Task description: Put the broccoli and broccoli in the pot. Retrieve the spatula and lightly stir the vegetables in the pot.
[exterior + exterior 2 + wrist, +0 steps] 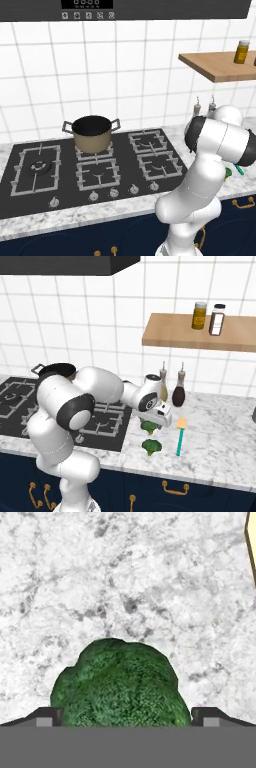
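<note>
On the marble counter (220, 426), open hand (127, 716) straddling a broccoli (120, 684), second floret (151, 446) near, spatula (180, 437) beside

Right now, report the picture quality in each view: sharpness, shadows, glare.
Left base view: evenly lit, no glare; the pot casts only a faint shadow on the stove. Right base view: sharp; the spatula and near broccoli show soft shadows on the marble counter. Hand view: the broccoli looks grainy and soft-edged, between the open gripper.
</note>
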Available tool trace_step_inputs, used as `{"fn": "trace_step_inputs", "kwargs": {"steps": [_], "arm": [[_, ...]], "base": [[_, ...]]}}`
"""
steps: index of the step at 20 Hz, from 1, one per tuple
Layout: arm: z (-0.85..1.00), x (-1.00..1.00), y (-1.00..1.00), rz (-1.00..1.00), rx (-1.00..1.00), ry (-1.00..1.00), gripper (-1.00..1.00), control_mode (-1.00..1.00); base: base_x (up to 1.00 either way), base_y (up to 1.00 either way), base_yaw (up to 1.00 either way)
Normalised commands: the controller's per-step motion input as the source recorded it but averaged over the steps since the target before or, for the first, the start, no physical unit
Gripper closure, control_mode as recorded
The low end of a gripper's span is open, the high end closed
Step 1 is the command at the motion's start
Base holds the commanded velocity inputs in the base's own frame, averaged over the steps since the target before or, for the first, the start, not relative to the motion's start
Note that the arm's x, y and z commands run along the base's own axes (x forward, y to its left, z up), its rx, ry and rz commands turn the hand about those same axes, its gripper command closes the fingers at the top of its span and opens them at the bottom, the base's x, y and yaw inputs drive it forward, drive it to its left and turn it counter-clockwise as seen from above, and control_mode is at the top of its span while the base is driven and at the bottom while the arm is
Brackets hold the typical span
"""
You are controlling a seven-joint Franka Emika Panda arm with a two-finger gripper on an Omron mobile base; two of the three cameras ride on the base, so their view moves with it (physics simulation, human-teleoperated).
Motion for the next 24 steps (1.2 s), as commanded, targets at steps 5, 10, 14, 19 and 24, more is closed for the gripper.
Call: {"fn": "trace_step_inputs", "kwargs": {"steps": [5, 10, 14, 19, 24], "arm": [[-0.41, -0.07, 0.02, 0.0, 0.02, -0.03, -1.0, -1.0], [-0.39, 0.0, 0.32, 0.0, 0.01, -0.01, 1.0, -1.0], [0.26, -0.02, 0.06, 0.0, 0.01, -0.04, 1.0, -1.0], [1.0, -0.08, 0.37, -0.01, 0.0, -0.05, 1.0, -1.0], [0.7, 0.02, 0.92, 0.0, 0.0, 0.0, 1.0, -1.0]], "base": [[0.0, 0.0, 0.0], [0.0, 0.0, 0.0], [0.0, 0.0, 0.0], [0.0, 0.0, 0.0], [0.0, 0.0, 0.0]]}}
